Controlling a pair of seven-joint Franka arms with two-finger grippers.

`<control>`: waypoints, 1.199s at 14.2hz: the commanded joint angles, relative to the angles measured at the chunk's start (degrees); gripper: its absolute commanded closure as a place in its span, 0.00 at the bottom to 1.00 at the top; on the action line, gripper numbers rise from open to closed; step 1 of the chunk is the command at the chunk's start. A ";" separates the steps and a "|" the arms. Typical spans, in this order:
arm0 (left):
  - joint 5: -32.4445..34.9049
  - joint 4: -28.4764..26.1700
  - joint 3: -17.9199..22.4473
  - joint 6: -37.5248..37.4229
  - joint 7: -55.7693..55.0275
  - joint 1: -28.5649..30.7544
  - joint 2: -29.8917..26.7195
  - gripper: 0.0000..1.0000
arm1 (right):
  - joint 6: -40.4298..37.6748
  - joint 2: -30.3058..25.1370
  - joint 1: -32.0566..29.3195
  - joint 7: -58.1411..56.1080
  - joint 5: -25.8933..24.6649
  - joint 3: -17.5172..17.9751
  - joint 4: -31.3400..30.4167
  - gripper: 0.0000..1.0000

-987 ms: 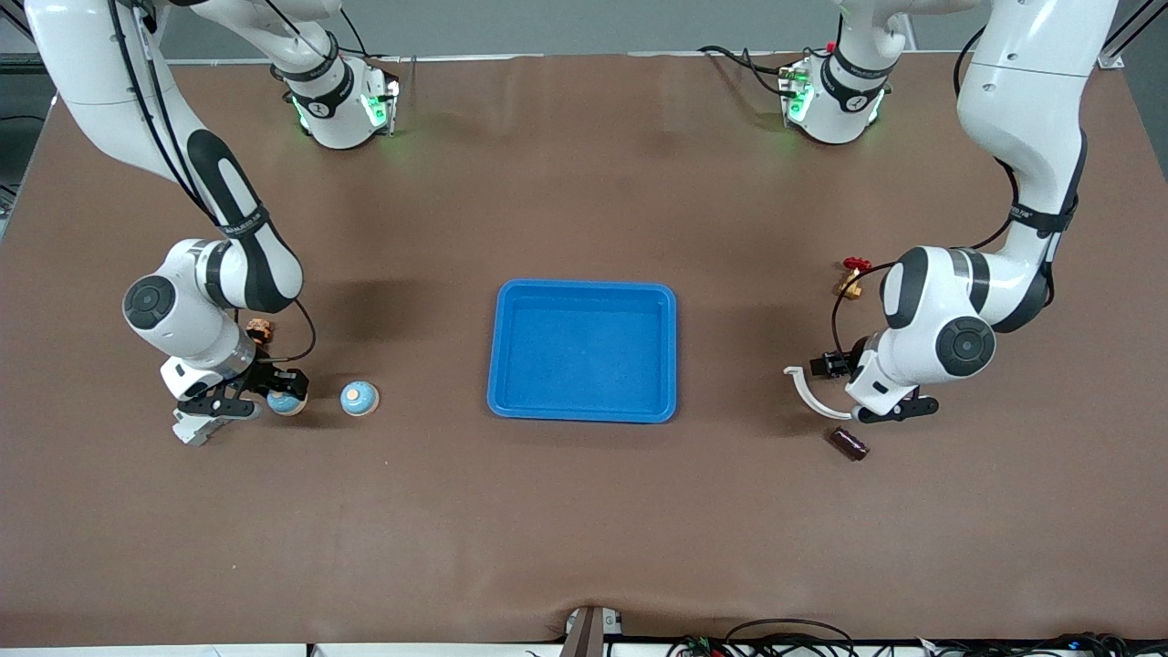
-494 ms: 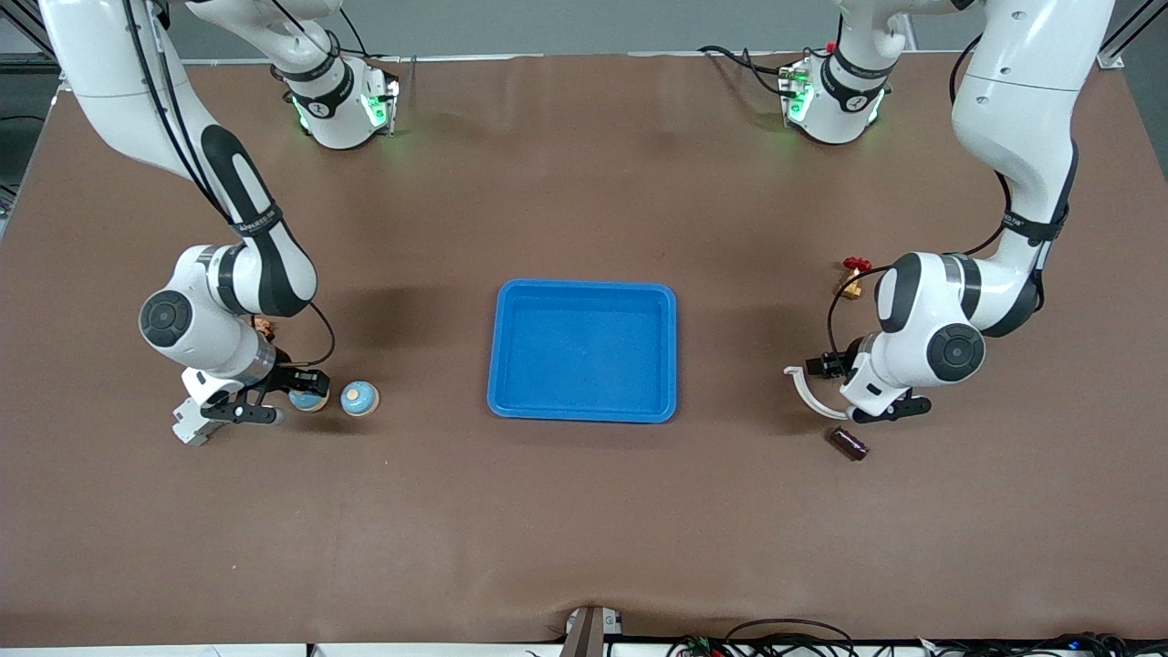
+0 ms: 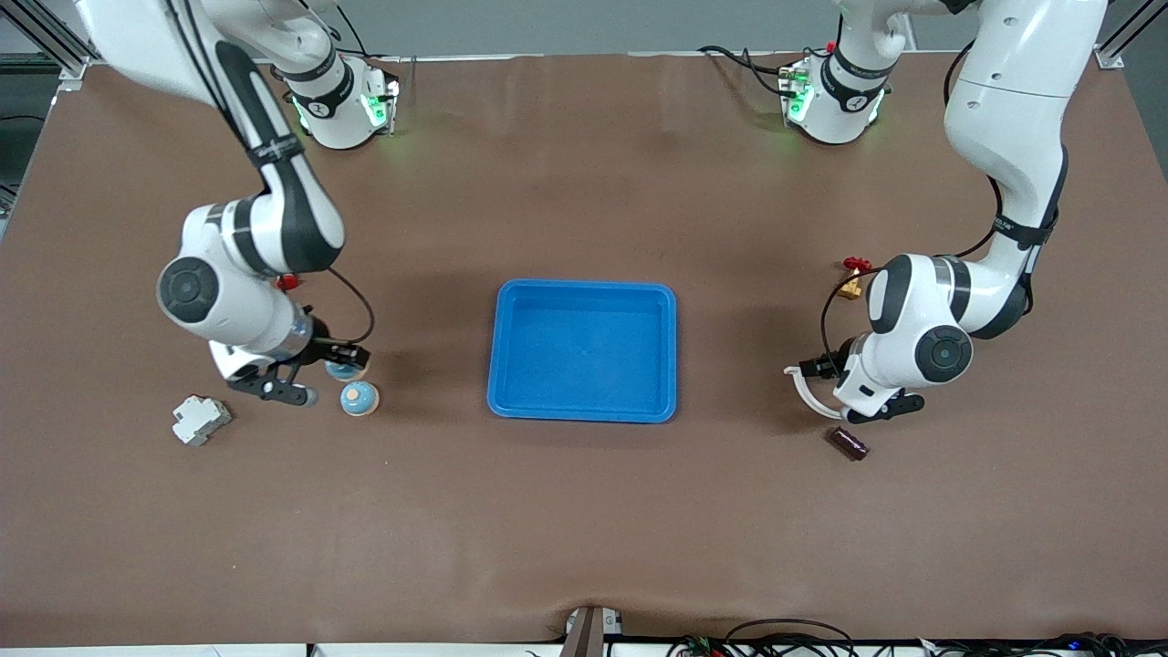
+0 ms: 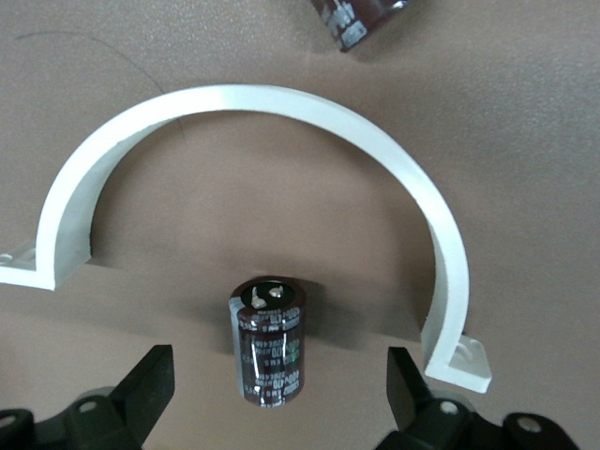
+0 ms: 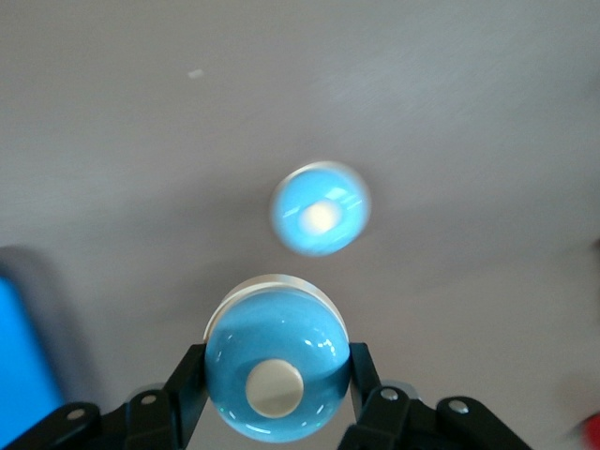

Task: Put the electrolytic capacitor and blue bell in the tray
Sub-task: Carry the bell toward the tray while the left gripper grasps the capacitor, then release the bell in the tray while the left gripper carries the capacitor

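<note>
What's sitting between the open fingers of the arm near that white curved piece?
In the left wrist view, a capacitor stands between the left tool's open fingers, touching neither; the white clamp arcs around it.

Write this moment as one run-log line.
right tool: shut on round blue bell | left tool: open around dark cylindrical capacitor | blue rectangular plastic tray: empty

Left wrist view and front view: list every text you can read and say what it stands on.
Nothing reads clearly.
electrolytic capacitor, between the open left gripper's fingers: pale sleeve print, too blurred to read.
second capacitor: print cut off, unreadable.
right arm's black band: white lettering, too small to read.
blue bell, held in the right gripper, and tray: no text.
</note>
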 commanded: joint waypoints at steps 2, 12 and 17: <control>1.20 0.81 -0.09 0.48 -1.31 0.10 0.43 0.23 | 0.49 -1.35 9.69 16.81 1.92 -0.49 -0.77 1.00; 1.11 3.88 -0.09 -1.44 -4.04 0.54 -0.53 1.00 | 10.86 2.95 25.70 40.49 1.65 -0.67 -0.42 1.00; 0.33 14.41 -0.26 -17.25 -13.16 -1.91 -2.11 1.00 | 12.89 10.15 27.20 43.04 0.69 -0.84 3.87 1.00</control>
